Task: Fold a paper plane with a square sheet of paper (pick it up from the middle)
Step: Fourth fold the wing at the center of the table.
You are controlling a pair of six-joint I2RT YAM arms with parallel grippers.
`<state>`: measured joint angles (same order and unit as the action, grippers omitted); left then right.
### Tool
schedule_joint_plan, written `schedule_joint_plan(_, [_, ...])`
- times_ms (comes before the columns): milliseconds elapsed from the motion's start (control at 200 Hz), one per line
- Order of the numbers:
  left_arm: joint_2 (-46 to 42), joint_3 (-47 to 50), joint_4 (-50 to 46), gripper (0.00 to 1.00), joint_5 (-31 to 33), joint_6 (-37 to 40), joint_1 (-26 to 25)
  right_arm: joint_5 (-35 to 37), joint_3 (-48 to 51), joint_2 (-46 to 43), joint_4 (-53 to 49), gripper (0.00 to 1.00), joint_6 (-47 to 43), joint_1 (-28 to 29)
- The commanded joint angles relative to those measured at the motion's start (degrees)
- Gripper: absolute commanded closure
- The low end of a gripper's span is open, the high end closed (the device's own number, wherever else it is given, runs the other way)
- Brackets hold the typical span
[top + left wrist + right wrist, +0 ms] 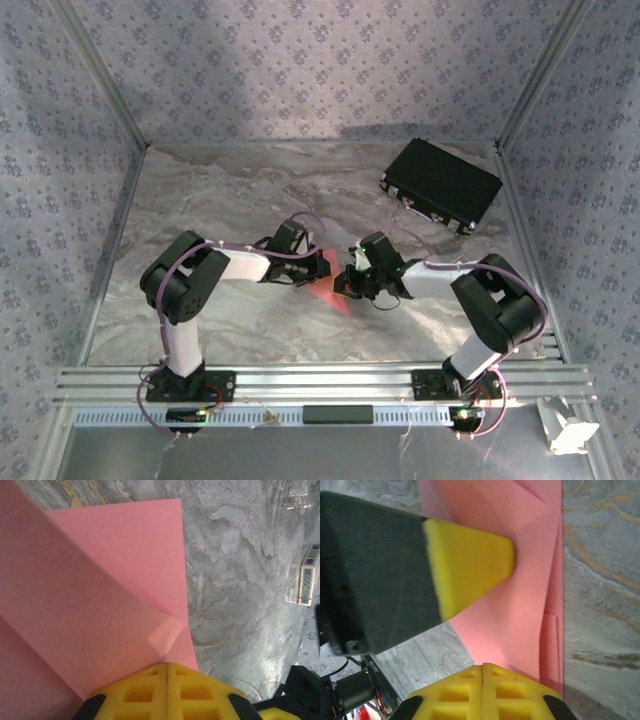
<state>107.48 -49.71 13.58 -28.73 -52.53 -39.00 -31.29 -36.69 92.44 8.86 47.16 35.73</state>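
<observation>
The square sheet of paper (330,292) lies salmon-pink on the marble table at the centre, between the two arms. It is folded into layers with diagonal creases (100,595), and one small corner flap is turned over. My left gripper (166,666) is shut, its yellow tips resting on the paper's near edge with nothing between them. My right gripper (483,666) is also shut and touches the paper (520,595) from the opposite side. The left gripper's yellow fingers (470,565) press on the sheet just across from it.
A black rectangular case (441,185) lies at the back right of the table. Patterned walls close in the left, back and right sides. An aluminium rail (320,380) runs along the front by the arm bases. A small white device (306,580) lies off to one side.
</observation>
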Motion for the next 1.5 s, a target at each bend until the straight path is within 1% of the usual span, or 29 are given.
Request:
schedule_joint_plan(0, [2.8, 1.3, -5.4, 1.0, 3.9, 1.7, 0.6, 0.0, -0.3, 2.5, -0.4, 1.0, 0.5, -0.7])
schedule_joint_plan(230, [2.5, -0.1, -5.9, 0.99, 3.2, 2.7, 0.8, -1.6, 7.7, 3.6, 5.6, 1.0, 3.3, -1.6])
schedule_joint_plan(335, [1.0, -1.5, -2.7, 0.93, -0.2, 2.7, 0.9, -1.5, 9.4, 4.6, 7.1, 1.0, 4.1, -1.7])
schedule_joint_plan(425, [-1.7, -3.6, -4.5, 0.9, 0.2, 4.4, 0.8, -1.1, 9.8, 4.9, 8.0, 1.0, 4.7, -1.7])
schedule_joint_plan(495, [-3.3, -3.4, -4.1, 0.91, -0.2, 4.1, 0.8, -0.5, 9.7, 4.9, 8.1, 1.0, 5.0, -1.6])
schedule_joint_plan(620, [-4.7, -0.5, -1.7, 0.96, -1.0, 1.6, 0.5, 0.2, 9.7, 4.1, 7.8, 1.0, 5.3, -1.5])
schedule_joint_plan(735, [-6.0, 2.6, 0.5, 1.0, -0.9, -1.0, -0.7, 0.3, 9.7, 4.3, 8.2, 1.0, 5.5, -1.4])
schedule_joint_plan(790, [-6.2, 4.1, 2.4, 1.0, -1.2, -2.4, -1.6, 0.5, 9.7, 4.1, 8.3, 1.0, 5.7, -1.3])
schedule_joint_plan(900, [-6.0, 4.4, 1.3, 1.0, -0.8, -2.4, -3.2, 0.8, 10.2, 3.9, 8.6, 1.0, 6.0, -1.3])
schedule_joint_plan(964, [-5.3, 5.1, 2.8, 1.0, -0.9, -3.0, -3.8, 0.8, 10.3, 3.7, 9.1, 1.0, 6.1, -1.2])
schedule_joint_plan(1134, [-4.0, 5.2, 4.8, 1.0, -1.1, -3.8, -4.0, 0.7, 10.4, 4.1, 9.2, 1.0, 5.9, -1.1])
schedule_joint_plan(1284, [-4.5, 4.6, 1.7, 1.0, 1.0, -3.3, -4.0, 0.8, 10.4, 4.6, 9.2, 1.0, 5.9, -1.0])
schedule_joint_plan(1439, [-2.7, 3.1, 0.0, 1.0, 1.8, -3.2, -4.0, 0.4, 10.3, 4.8, 9.1, 1.0, 5.7, -0.9])
schedule_joint_plan(1494, [-2.2, 2.3, -2.3, 1.0, 3.3, -3.0, -4.0, 0.5, 10.2, 4.7, 8.9, 1.0, 5.6, -0.9])
